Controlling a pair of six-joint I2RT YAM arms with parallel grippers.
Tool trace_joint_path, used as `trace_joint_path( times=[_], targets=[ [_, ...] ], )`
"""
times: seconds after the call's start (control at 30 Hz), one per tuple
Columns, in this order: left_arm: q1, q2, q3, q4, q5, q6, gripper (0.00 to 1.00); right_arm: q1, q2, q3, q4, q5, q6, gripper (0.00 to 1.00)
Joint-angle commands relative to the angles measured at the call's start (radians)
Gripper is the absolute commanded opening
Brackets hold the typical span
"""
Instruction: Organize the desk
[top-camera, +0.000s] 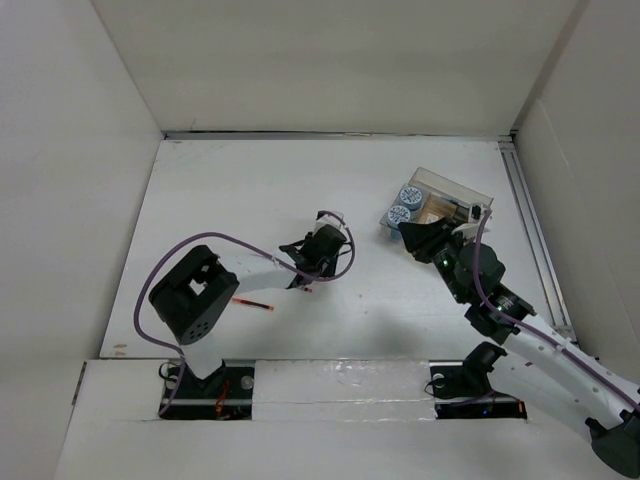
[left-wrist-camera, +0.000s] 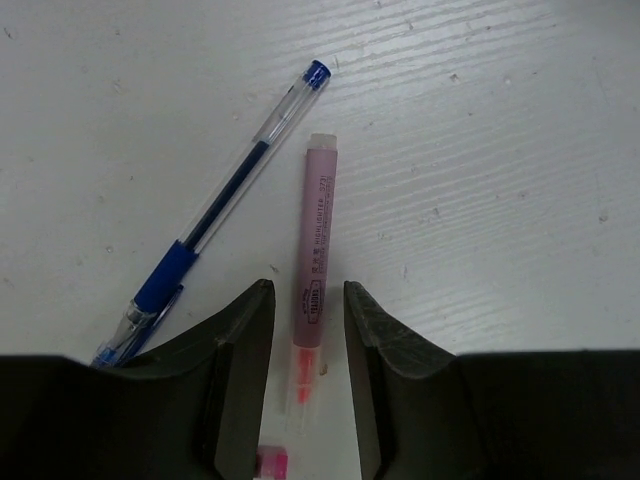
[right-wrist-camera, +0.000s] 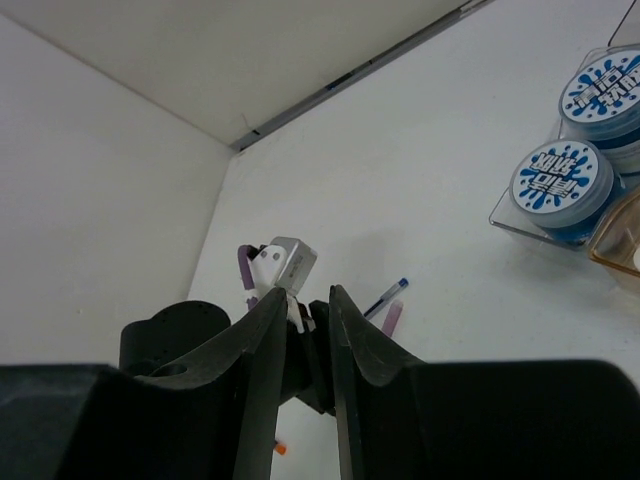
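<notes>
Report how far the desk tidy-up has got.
Done: two blue-lidded tubs sit in the clear tray. In hand: the left gripper, open, straddles the pink highlighter on the desk, not yet gripping. Left: blue pen, thin red pen and a partly hidden third pen also lie loose; right gripper empty beside the tray.

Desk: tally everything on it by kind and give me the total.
Pens: 3, blue pen, thin red pen and another with a pinkish-red end, partly hidden
Pink highlighter: 1
Round blue-lidded tubs: 2
Clear compartment tray: 1, its tan contents unclear and not counted
Total: 7
</notes>
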Motion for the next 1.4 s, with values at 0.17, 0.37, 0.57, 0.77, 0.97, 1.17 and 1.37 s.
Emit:
trace_joint_path(
  times=[0.17, 0.37, 0.57, 0.77, 0.97, 1.17, 1.37],
  targets=[
    [-0.010, 0.057, 0.063, -0.044, -0.012, 0.040, 0.13, -0.003, -0.010, 0.020, 0.047, -0.027, 0.012, 0.30],
    [-0.070, 0.023, 0.098, -0.050, -0.023, 0.061, 0.00, -0.003, -0.034, 0.023, 0.036, -0.005, 0.011, 0.30],
    [-0.080, -0.095, 0.188, 0.008, -0.003, 0.104, 0.00, -0.003, -0.149, 0.017, -0.005, 0.085, 0.028, 0.30],
    [-0.080, -0.016, 0.426, 0.059, 0.109, 0.237, 0.00, -0.003, -0.382, 0.026, -0.062, 0.145, 0.012, 0.30],
    [-0.001, 0.259, 0.848, -0.051, 0.465, 0.480, 0.00, -0.003, -0.533, 0.030, -0.091, 0.159, 0.018, 0.30],
    [0.100, 0.684, 1.628, -0.377, 0.847, 0.698, 0.00, -0.003, -0.559, 0.079, -0.141, 0.110, 0.005, 0.30],
    [0.135, 0.707, 1.489, -0.062, 0.839, 0.617, 0.01, -0.003, -0.547, 0.107, -0.209, 0.127, -0.017, 0.30]
  ],
)
